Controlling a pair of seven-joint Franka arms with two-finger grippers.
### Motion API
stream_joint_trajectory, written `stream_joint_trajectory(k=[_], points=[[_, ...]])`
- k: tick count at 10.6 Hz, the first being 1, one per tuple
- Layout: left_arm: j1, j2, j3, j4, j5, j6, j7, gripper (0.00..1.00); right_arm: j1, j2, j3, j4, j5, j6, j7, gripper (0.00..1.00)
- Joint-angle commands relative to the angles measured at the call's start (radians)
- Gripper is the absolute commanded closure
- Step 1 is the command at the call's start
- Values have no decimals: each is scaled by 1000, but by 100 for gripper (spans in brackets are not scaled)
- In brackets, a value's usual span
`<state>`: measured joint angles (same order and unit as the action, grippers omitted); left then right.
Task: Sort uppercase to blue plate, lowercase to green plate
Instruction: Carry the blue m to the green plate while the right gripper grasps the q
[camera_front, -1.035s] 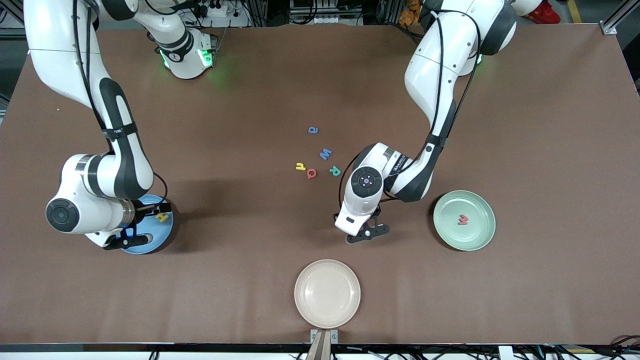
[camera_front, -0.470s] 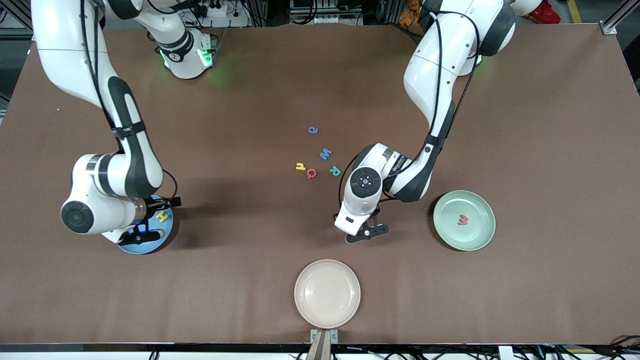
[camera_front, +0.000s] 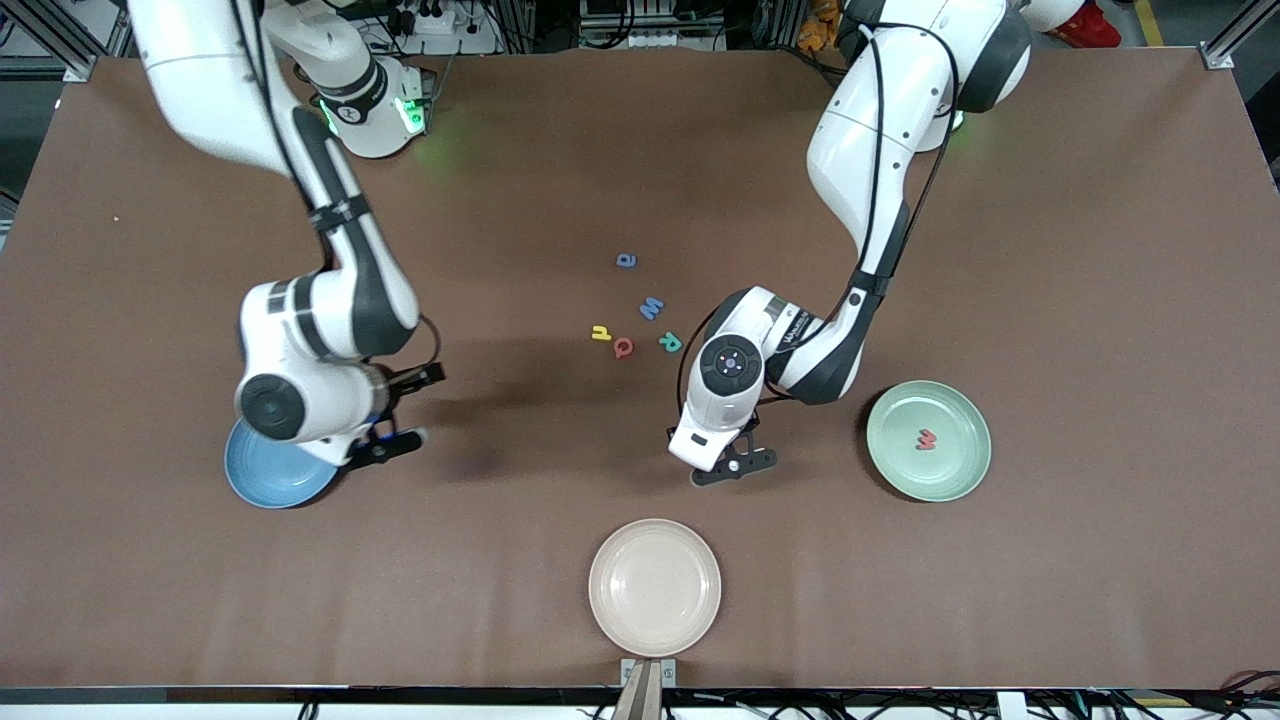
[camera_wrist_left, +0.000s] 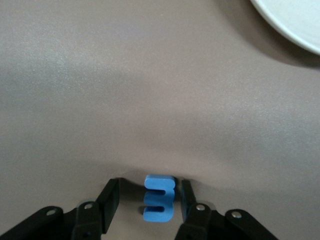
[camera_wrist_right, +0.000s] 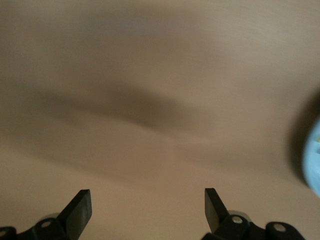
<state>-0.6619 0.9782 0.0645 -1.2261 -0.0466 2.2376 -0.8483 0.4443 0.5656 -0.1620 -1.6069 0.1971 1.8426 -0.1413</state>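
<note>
A: Where did we find the left gripper (camera_front: 735, 462)?

B: Low over the table in the lower middle of the front view, between the cream plate (camera_front: 655, 587) and the loose letters. In its wrist view the blue m (camera_wrist_left: 159, 197) lay between the jaws. Neither finger (camera_wrist_left: 186, 197) seemed to touch the letter. So we called the claw not yet clenched and nothing was lifted.

A: What could have gone wrong from there?

B: We feared that the finger which met the foam first would push the m sideways or turn it, so the jaws would shut on a corner. The piece was tiny and sat near the fingertips, so it could also slip out during the lift. A drop on the cream plate was a further risk, because that plate is near. The green plate (camera_front: 975, 470), where the red w (camera_front: 926, 438) already lay, was toward the left arm's end of the table.

A: And the right gripper (camera_front: 415, 408)?

B: It was released and empty, over bare table just beside the blue plate (camera_front: 265, 480). The arm covered part of that plate, so we could not say what lay there.

A: And the rest?

B: The a (camera_front: 626, 260), M (camera_front: 651, 307), h (camera_front: 600, 333), Q (camera_front: 623, 347) and R (camera_front: 670, 342) lay unsorted in the middle of the frame.
</note>
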Motion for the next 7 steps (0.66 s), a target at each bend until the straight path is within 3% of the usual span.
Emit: stream_joint_trajectory(k=[1,4,7], points=[[-12,17,15,28,-24,-1,-8,46,127,-35,-7,-34,16,68,134,0],[-12,17,15,28,-24,-1,-6,47,267,-9,-5,-34,16,150,516,0],[-10,19,14,28,-24,0,-5,58,349,42,-5,-36,18,259,659,0]])
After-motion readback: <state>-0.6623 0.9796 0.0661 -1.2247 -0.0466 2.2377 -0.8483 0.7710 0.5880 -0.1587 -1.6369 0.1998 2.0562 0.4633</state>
